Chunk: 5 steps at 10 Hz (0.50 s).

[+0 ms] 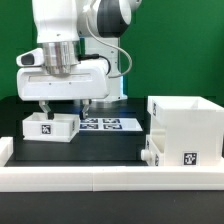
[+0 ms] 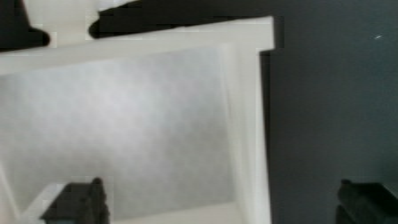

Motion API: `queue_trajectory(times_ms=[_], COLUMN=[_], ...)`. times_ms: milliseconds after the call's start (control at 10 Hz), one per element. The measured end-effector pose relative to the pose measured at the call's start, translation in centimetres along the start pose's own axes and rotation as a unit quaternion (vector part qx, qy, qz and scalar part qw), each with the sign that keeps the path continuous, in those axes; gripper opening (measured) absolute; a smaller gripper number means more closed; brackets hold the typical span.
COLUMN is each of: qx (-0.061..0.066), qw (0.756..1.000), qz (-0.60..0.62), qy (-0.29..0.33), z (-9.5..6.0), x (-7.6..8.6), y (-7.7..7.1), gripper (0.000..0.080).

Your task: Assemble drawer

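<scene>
In the exterior view a small shallow white plastic tray (image 1: 50, 127) sits at nine o'clock on the black worktop (image 1: 112, 146). The tall white boxy casing (image 1: 186, 128) stands at three, the marker board (image 1: 108, 123) lies between them, and a long low white rail (image 1: 80, 178) is at six. The pincer (image 1: 63, 107) hangs spread over the tray. The wrist view shows its fingertips (image 2: 75, 200) astride one tray wall.

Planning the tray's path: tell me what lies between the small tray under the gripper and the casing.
Only the marker board lies flat between the small tray and the casing; nothing upright visibly stands there.
</scene>
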<state>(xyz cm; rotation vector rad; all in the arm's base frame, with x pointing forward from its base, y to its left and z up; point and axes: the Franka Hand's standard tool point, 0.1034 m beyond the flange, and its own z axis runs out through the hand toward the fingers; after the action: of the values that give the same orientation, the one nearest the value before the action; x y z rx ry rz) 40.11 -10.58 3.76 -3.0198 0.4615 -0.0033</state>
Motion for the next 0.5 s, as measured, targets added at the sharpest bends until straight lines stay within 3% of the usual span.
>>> queue_trajectory(times_ms=[100, 500], qx=[-0.002, -0.016], qw=[1.0, 0.999], qz=[-0.005, -0.033], qy=[0.006, 0.023], z=[0.2, 2.6], x=[0.1, -2.5], y=[-0.2, -0.7], gripper=[0.0648, 0.0648])
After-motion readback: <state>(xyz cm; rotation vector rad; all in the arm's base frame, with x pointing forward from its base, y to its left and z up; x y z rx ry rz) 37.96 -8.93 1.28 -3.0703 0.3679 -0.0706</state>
